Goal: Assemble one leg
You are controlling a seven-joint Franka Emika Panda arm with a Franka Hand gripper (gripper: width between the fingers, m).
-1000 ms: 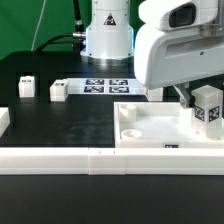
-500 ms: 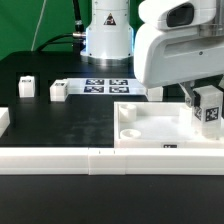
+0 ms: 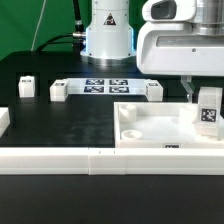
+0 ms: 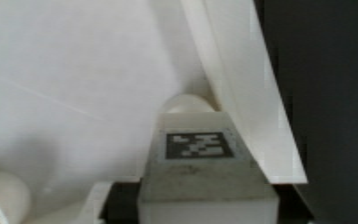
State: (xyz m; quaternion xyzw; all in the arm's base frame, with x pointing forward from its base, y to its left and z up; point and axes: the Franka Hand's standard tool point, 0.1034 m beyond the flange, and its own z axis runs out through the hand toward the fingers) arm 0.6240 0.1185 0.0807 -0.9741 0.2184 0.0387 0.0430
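The leg, a small white block with a black-and-white tag facing the camera, stands upright at the right corner of the wide white tray-like piece. My gripper comes down on it from above, with its dark fingers on either side. In the wrist view the leg fills the gap of the gripper, both pads touch its sides, and its far end sits in the tray's recessed corner by the raised rim. The gripper is shut on the leg.
Three more small white blocks stand on the black table. The marker board lies in front of the robot base. Long white border rails run along the front, and another white piece sits at the exterior view's left edge.
The gripper's body has shifted up and toward the exterior view's left. The leg has stayed in the jaws at the tray's right corner and sits slightly lower.
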